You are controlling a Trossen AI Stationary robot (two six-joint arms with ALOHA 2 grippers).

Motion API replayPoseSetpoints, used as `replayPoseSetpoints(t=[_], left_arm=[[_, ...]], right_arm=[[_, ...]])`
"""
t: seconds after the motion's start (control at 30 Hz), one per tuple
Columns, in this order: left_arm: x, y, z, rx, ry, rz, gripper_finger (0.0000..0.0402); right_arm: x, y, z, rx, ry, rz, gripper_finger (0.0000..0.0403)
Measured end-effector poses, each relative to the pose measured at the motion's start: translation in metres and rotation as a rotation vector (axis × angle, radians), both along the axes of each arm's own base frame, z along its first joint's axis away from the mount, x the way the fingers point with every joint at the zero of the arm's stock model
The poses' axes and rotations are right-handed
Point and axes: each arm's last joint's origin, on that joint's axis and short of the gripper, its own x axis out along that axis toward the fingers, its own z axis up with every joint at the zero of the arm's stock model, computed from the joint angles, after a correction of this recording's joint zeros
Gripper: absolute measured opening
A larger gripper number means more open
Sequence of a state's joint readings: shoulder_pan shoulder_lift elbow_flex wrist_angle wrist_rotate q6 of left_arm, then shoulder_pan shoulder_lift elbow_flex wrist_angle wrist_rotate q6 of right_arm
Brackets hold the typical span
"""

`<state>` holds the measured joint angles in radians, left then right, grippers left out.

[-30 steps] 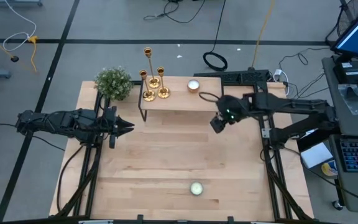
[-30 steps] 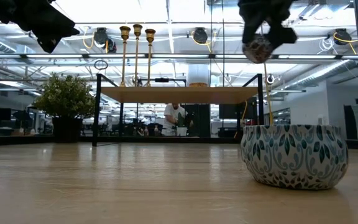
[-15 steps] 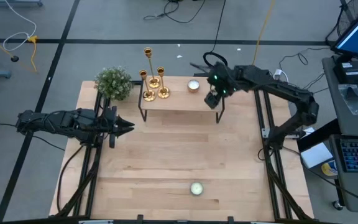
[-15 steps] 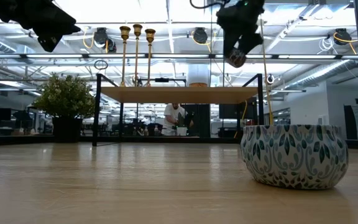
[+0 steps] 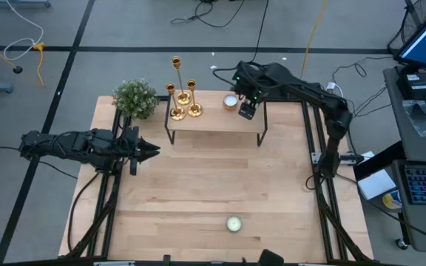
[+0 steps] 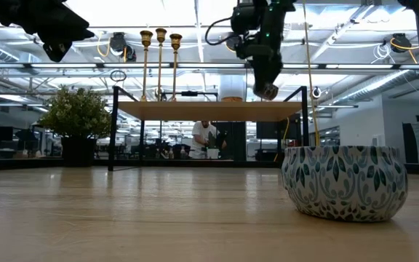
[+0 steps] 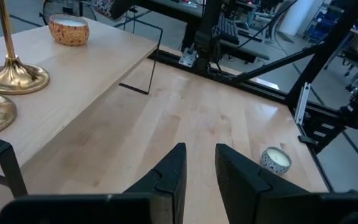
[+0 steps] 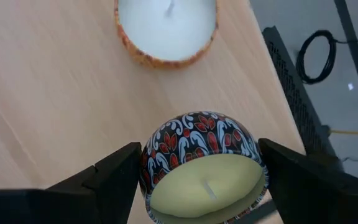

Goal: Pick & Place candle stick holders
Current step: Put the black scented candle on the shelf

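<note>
Three shiny brass candle stick holders (image 5: 183,103), thin stems on round flared bases, differing heights, stand untouched in a tight cluster at the plant-side end of a light wood shelf w/ black wire legs (image 5: 213,122). Landmark: that shelf, at the table's far edge.

At the shelf's other end sits a white tealight in a red-gold patterned cup (image 5: 230,102). Just beside it, above the shelf, the right gripper (image 5: 247,111) is clamped on a dark tin candle w/ red and white swirls and pale yellow wax (image 8: 202,168); fingers press both sides of the tin, which is off the wood. The left gripper (image 5: 152,151) hovers in front of the shelf, nearer the plant end, fingers (image 7: 169,177) a narrow gap apart, gripping nothing.

Step in hand, as judged: setting the tin down on the shelf, not yet a holder pick. To do it well: lower straight, keep the tin level, land it apart from the white tealight, release only once the base rests flat, then lift clear w/o swinging toward the brass cluster. Holders look top-heavy; they would tip easily.

Counts: 3 brass holders; 3 candles (1 on shelf, 1 gripped, 1 blue-patterned bowl candle (image 5: 233,223) on the table well in front of the shelf); 1 green bushy plant (image 5: 134,98) at the shelf's holder end; 2 arms.
</note>
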<state>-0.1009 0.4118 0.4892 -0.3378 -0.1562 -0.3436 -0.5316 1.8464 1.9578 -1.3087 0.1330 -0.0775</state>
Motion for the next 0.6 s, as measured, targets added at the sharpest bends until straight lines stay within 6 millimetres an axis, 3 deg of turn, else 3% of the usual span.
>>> replayPoseSetpoints(t=[0.33,0.6], left_arm=[[0.0,0.0,0.001,-0.007,-0.006,0.002,0.0086],[0.001,0.0,0.002,-0.002,-0.022,0.001,0.0086]], right_arm=[[0.009,-0.013,-0.018,-0.059,0.12,0.108,0.0293],[0.012,-0.015,-0.018,-0.078,0.098,0.129,0.0293]])
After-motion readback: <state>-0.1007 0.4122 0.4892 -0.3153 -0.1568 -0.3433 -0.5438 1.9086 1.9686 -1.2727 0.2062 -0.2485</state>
